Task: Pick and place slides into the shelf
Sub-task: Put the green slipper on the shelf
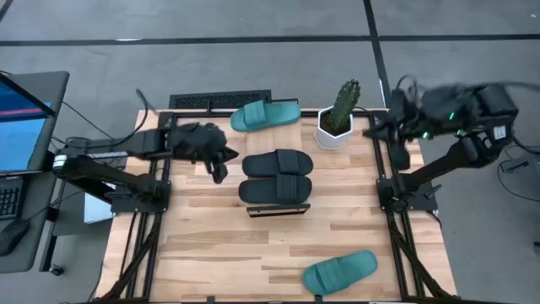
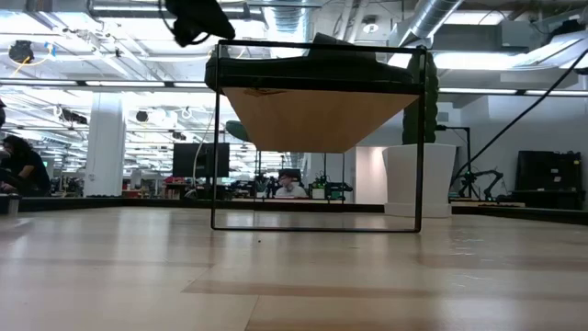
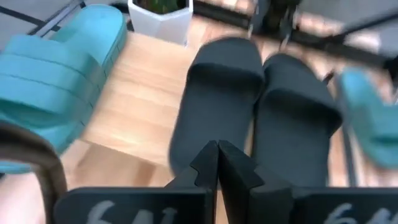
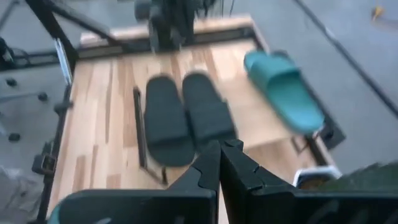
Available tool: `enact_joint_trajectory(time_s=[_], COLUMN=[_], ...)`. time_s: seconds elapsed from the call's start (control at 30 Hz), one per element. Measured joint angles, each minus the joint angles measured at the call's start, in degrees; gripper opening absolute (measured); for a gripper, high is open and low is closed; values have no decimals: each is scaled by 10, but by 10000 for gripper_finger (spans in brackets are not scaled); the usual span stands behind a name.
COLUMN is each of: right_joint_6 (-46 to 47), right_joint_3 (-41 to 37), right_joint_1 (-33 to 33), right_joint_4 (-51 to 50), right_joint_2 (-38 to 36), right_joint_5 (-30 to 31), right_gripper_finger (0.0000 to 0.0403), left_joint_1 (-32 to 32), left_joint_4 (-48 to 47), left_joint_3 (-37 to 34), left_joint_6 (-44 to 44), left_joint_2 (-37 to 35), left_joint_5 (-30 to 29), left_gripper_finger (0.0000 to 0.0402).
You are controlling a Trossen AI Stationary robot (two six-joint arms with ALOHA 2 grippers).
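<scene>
Two black slides (image 1: pixel 277 176) lie side by side, soles down, on the shelf (image 1: pixel 278 210) at the table's middle; the low view shows them on its plank (image 2: pixel 317 115). One teal slide (image 1: pixel 266 114) lies at the far edge, the other teal slide (image 1: pixel 339 272) at the near edge. My left gripper (image 1: pixel 218 167) hangs shut in the air just left of the black slides (image 3: pixel 249 118), touching nothing; its fingertips (image 3: pixel 217 163) meet. My right gripper (image 4: pixel 219 163), also shut, is raised over the table's far right edge (image 1: pixel 396 114).
A cactus in a white pot (image 1: pixel 337 120) stands on the table right of the far teal slide and behind the shelf (image 2: pixel 418 179). Black frame rails (image 1: pixel 384 181) run along both table sides. A laptop (image 1: pixel 21 127) sits off the left edge.
</scene>
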Motion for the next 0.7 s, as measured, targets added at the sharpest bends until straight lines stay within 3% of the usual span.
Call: enact_joint_trajectory(time_s=[0.2,0.47,0.7], right_joint_6=[108,267,510], right_joint_3=[-184,-495,-659], right_joint_1=[138,266,367], right_joint_4=[37,290,462], right_joint_2=[-52,-171,-194], right_joint_5=[78,91,94], right_gripper_finger=[0,0,0], left_joint_1=[-103,-247,-321], left_joint_4=[114,181,178], left_joint_3=[-91,-120,-122], left_joint_6=[-113,-200,-271], left_joint_2=[-64,-61,-55], left_joint_5=[-117,-291,-329], left_gripper_finger=[0,0,0])
